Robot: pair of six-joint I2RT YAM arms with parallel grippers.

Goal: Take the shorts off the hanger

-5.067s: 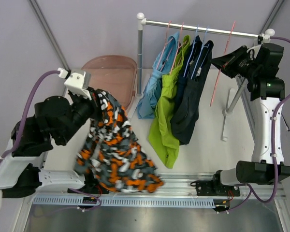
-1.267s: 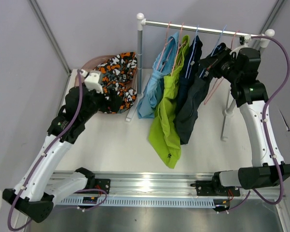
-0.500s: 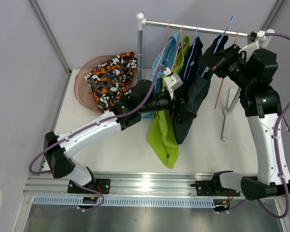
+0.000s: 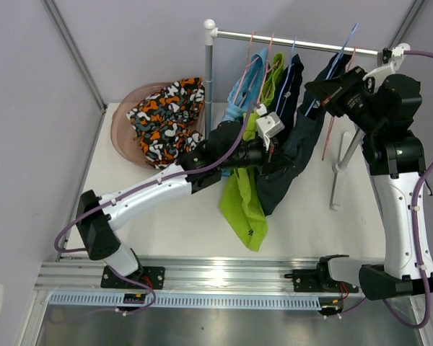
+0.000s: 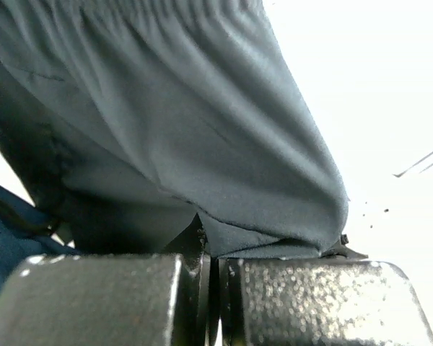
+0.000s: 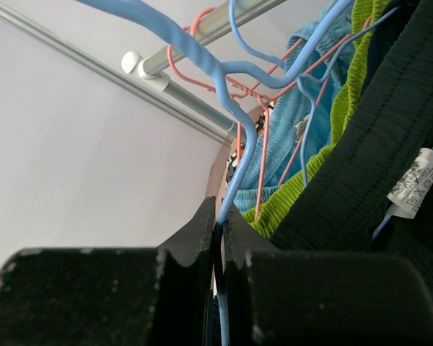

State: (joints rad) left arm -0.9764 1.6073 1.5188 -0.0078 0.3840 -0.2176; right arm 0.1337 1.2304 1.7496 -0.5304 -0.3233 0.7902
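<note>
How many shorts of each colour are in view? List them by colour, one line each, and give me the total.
Light blue shorts: 1
Lime green shorts: 1
Dark navy shorts: 2
Orange-black-white patterned shorts: 1
Total: 5

Right under the rail (image 4: 296, 42) we find no gap. Light blue shorts (image 4: 238, 90), lime green shorts (image 4: 244, 205) and a hanging navy pair (image 4: 289, 83) crowd together, with hanger wires tangled above them. Below the rail's middle, the left arm (image 4: 151, 193) slants across the table (image 4: 310, 234), and the left gripper (image 5: 206, 238) is pinched on the stretched navy shorts (image 4: 292, 169). At the rail's right end sit the right gripper (image 6: 216, 216), clamped on the blue hanger (image 6: 234, 108), a bare pink hanger (image 4: 327, 140) and the right post (image 4: 348, 151). Left of the rail's left post (image 4: 208, 79), the basin (image 4: 120, 122) holding patterned shorts (image 4: 166, 115) fills the corner. We see open passage over the bare table in front of the rail, nearer than the hems.
</note>
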